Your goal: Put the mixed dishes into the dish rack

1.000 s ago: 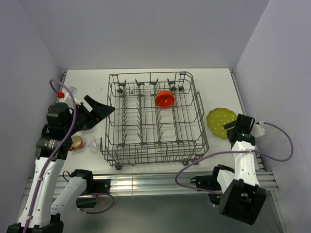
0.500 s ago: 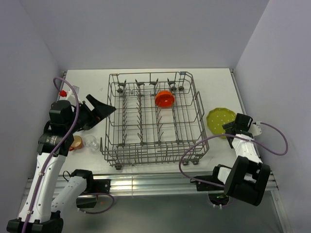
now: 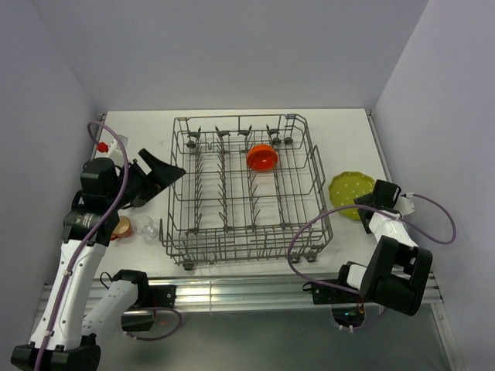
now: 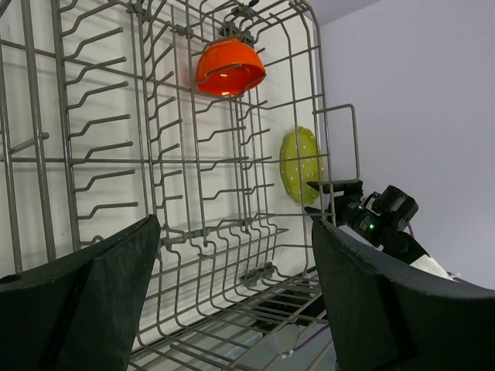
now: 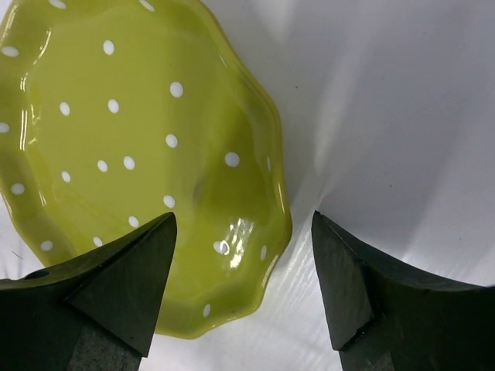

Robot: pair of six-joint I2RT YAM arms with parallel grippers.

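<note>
Progress: one dish loaded. The orange bowl (image 3: 262,158) sits in the dish rack (image 3: 247,243), far beyond the left gripper (image 4: 233,226) fingertips. That gripper's jaws are wide and empty, aimed across the rack. The right gripper (image 5: 241,224) is also wide, gripping nothing. The yellow-green scalloped plate (image 5: 131,154) lies flat on the table (image 3: 348,139), its rim between the fingers and its bulk toward the left one. Also left: small orange handled cup (image 3: 121,226) and clear glass (image 3: 144,227), back behind the left fingers; they're tiny in view, so that ID is probable. Visible count: 1 rack, 1 bowl, 1 plate, 1 cup, 1 glass.
</note>
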